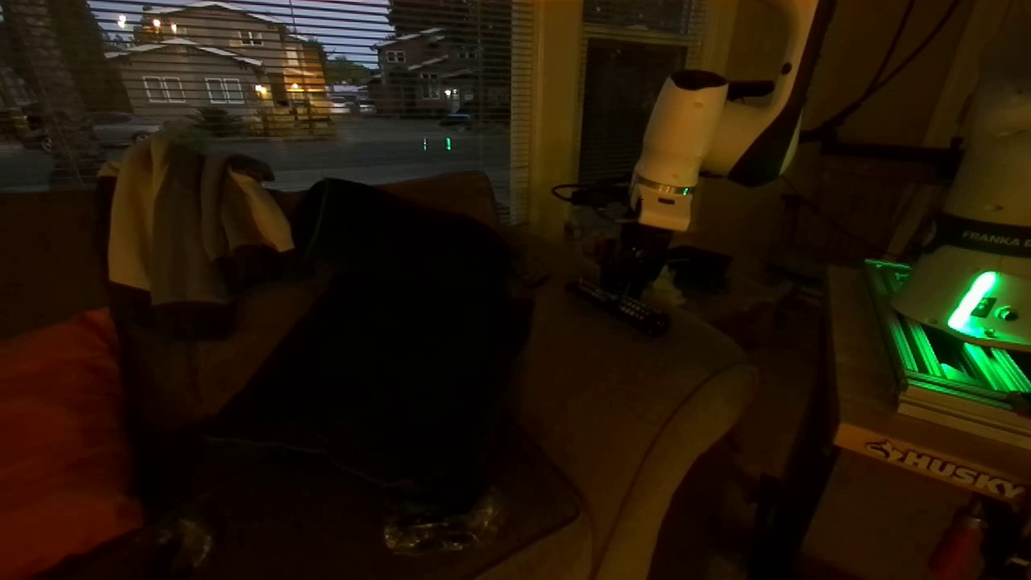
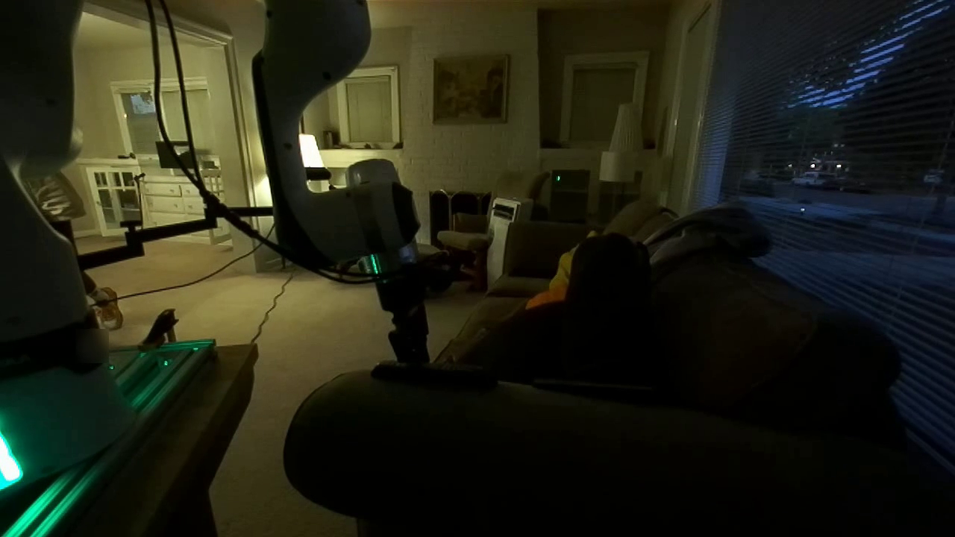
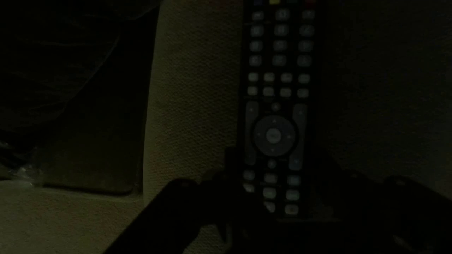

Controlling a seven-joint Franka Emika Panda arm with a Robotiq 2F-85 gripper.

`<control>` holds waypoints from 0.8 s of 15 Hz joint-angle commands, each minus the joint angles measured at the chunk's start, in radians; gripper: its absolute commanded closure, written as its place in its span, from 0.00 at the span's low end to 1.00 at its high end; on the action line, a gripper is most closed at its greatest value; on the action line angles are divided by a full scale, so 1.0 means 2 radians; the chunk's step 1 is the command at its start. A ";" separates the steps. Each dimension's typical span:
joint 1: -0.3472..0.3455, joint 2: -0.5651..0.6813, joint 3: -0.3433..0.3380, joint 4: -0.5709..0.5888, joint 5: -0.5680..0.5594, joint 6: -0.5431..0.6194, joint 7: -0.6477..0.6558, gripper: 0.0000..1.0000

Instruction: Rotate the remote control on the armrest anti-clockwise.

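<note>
wrist view: the remote control lies flat, buttons up, on the woven top of the armrest, its length running up the view and its coloured keys at the top edge. the gripper is at the bottom, its dark fingers apart with the lower part of the remote control between them; whether they press on its sides is too dark to tell. in an exterior view the remote control slants across the armrest, right beneath the gripper.

next to the armrest, a black mass, cushion or cloth, covers much of the sofa seat, with crinkled clear plastic near its lower edge. farther off are an orange cushion and a pale-and-grey cloth draped over the backrest, before slatted blinds. the white robot arm bends over the armrest; its base glows green on a wooden table lettered husky. in an exterior view, across the carpet, a lit lamp and a framed picture show dimly, and a shoe is near the left edge.
</note>
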 commanded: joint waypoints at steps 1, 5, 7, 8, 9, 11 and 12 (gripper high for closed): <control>-0.012 -0.009 0.003 -0.023 0.029 -0.020 -0.031 0.72; -0.018 -0.022 0.006 -0.040 0.054 -0.024 -0.035 0.72; -0.025 -0.023 0.008 -0.044 0.069 -0.019 -0.041 0.72; -0.027 -0.025 0.008 -0.046 0.073 -0.017 -0.042 0.72; -0.029 -0.028 0.009 -0.047 0.078 -0.017 -0.044 0.72; -0.031 -0.028 0.012 -0.046 0.084 -0.019 -0.047 0.72; -0.031 -0.028 0.012 -0.045 0.084 -0.019 -0.045 0.29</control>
